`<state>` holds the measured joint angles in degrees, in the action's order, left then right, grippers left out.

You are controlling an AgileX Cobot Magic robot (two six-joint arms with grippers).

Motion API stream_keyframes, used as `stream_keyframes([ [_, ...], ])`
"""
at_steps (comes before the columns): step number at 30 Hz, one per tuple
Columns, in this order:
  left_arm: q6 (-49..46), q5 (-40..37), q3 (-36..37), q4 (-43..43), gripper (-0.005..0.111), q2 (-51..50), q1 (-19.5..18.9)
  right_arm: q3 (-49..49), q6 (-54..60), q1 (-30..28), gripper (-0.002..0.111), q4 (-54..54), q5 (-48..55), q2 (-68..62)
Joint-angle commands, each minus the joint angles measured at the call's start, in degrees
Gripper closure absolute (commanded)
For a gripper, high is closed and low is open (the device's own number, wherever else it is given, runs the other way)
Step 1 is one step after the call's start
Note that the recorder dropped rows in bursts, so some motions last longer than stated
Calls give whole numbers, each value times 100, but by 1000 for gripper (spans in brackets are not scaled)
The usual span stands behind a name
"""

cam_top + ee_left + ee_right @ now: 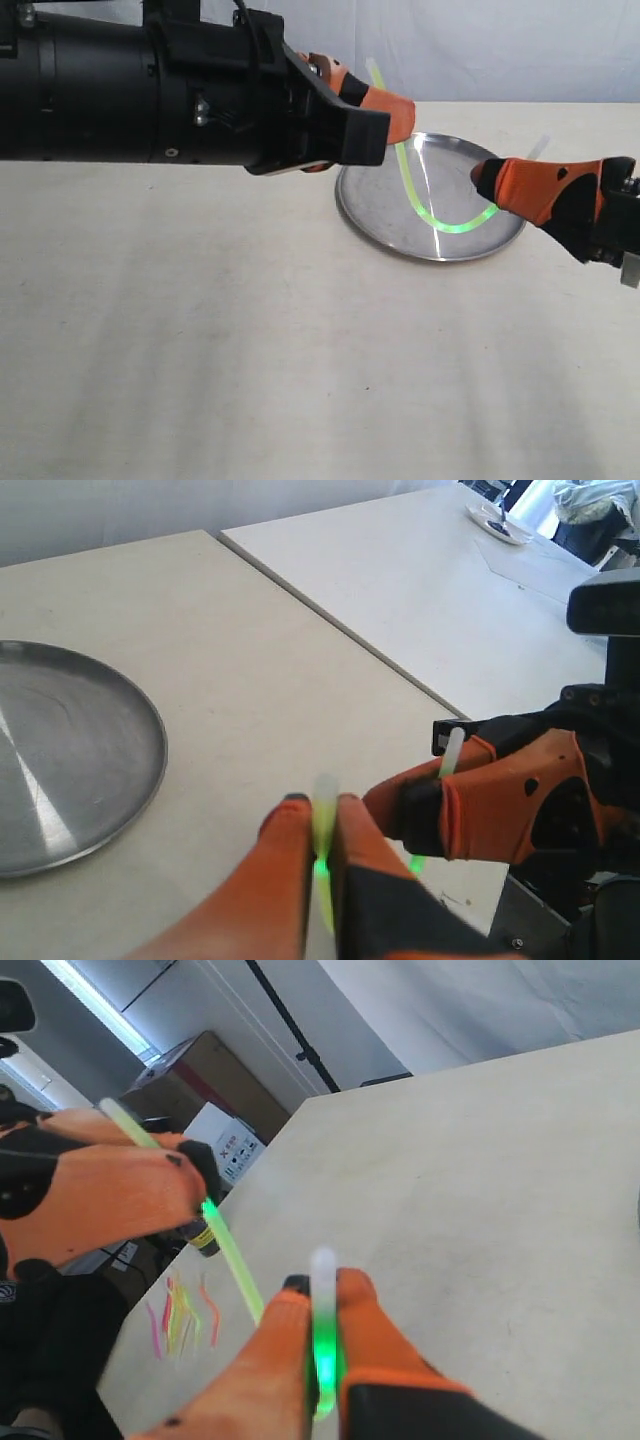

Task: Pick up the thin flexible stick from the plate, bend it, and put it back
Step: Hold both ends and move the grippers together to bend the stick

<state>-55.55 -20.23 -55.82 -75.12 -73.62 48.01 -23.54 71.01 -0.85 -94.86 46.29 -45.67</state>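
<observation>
Closest to the exterior camera was your left arm (120, 90), a bulky black body that filled the upper left of that view. At its end, your left hand (392, 118) was clamped on the thin flexible stick (415, 200), with the orange fingers pressed together on it near one end. A short pale tip stuck up past them. Your right hand (485, 180) came in from the right side and pinched the stick near its other end, and a second pale tip poked out beyond those fingers.

Between your two hands the stick hung in a deep curve. It dropped from the left hand, swept round at the bottom and rose to the right hand. That lower stretch glowed bright green, strongest near the right hand.

You held the stick off the plate (350, 210). In the exterior view its curve crossed in front of the shiny silver surface. In the left wrist view the plate lay bare on the desk (200, 350), off to one side of the hands. Both wrist views showed the stick caught tight between each pair of fingertips, with green light showing in the gap. The two hands were near each other but did not touch.
</observation>
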Motion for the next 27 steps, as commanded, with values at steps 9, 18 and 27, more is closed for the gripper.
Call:
stream_keyframes([
  [9,-12,-52,-14,-65,107,-53,3,-20,639,27,109,-178,710,3],
  [18,-41,-325,-14,-64,107,-63,3,-20,909,27,109,-355,770,3],
  [27,-54,-580,-14,-90,107,-148,3,-20,1307,27,109,-333,1042,-103],
])
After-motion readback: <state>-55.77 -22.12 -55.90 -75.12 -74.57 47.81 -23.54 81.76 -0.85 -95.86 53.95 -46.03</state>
